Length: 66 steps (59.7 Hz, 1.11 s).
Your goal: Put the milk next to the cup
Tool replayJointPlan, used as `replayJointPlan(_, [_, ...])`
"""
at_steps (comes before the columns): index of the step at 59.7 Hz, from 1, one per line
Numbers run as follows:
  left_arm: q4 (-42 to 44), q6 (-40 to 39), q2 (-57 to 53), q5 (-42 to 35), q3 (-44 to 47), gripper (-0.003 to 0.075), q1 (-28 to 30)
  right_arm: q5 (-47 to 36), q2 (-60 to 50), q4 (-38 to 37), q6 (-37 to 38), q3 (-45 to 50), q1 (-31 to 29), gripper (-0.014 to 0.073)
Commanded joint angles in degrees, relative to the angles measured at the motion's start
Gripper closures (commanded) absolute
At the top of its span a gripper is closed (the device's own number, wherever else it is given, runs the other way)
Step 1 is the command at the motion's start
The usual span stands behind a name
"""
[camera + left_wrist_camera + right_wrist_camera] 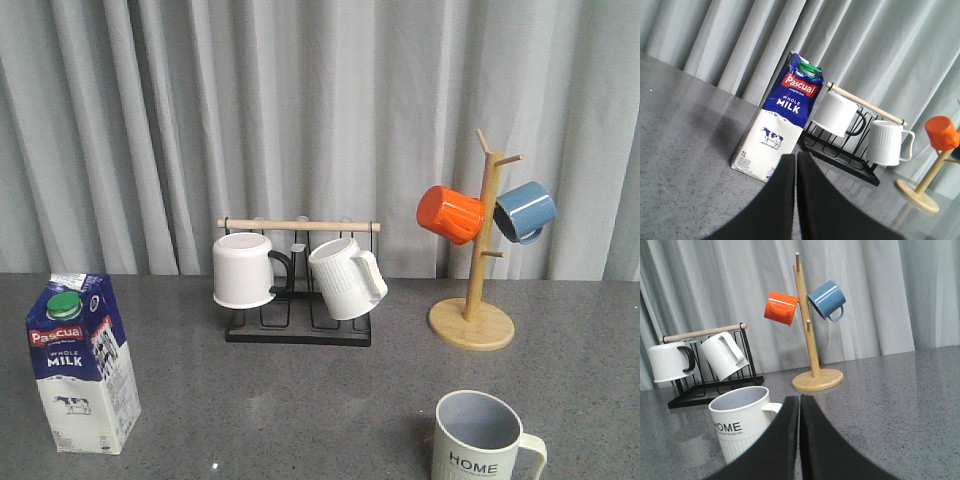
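Note:
The milk carton (82,362) stands upright at the front left of the grey table; it also shows in the left wrist view (784,120), just beyond my left gripper (796,159), which is shut and empty. The HOME cup (480,438) stands upright at the front right, cut by the frame edge. In the right wrist view the cup (742,426) is close beside my right gripper (799,401), which is shut and empty. Neither gripper shows in the front view.
A black rack with a wooden bar (298,285) holds a plain white mug (246,268) and a ribbed white mug (346,279) at the back middle. A wooden mug tree (474,300) with an orange mug (450,214) and a blue mug (525,211) stands at the back right.

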Motion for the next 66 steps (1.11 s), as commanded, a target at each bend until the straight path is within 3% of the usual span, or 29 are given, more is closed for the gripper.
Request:
replayJointPlan(1, [-1.27,-2.77,-0.73,-4.44,1.07,0.0717,-0.07,-3.03,-0.61,0.29,0.31,0.38,-0.26,0.0573])
replayJointPlan(9, [-1.86,-6.69,-0.73,-3.39,1.07,0.0663,-0.07,-3.15,-0.61,1.31,2.04,0.38,-0.26,0.0467])
replayJointPlan(21, [-2.94,-13.47,-0.73,-3.24,1.07,0.0472,-0.07,-6.59,-0.61,1.37,2.1,0.38,-0.26,0.0205])
replayJointPlan(26, [-5.79,-16.29,-0.73,-4.73,1.07,0.0407,-0.07,-9.73,-0.61,1.62,2.53,0.38,-0.26,0.0168])
replayJointPlan(32, [-5.73,-16.25,-0.73,-5.76,-0.07,0.0386,-0.11,-10.21,-0.61,2.6,7.14,-0.61,-0.26,0.017])
replayJointPlan(42, [3.72,-10.94,-0.29,3.58,-11.05,0.0386,-0.11,6.04,1.97,-1.88,4.19,-13.28,-0.26,0.017])
replayJointPlan(51, [11.36,-7.25,6.62,14.66,-24.39,0.0386,-0.11,20.62,12.63,-2.59,-2.21,-31.01,-0.26,0.017])
replayJointPlan(66, [14.0,1.88,26.5,27.57,-43.97,0.0386,-0.11,38.62,35.38,8.98,-18.16,-54.27,-0.26,0.017])
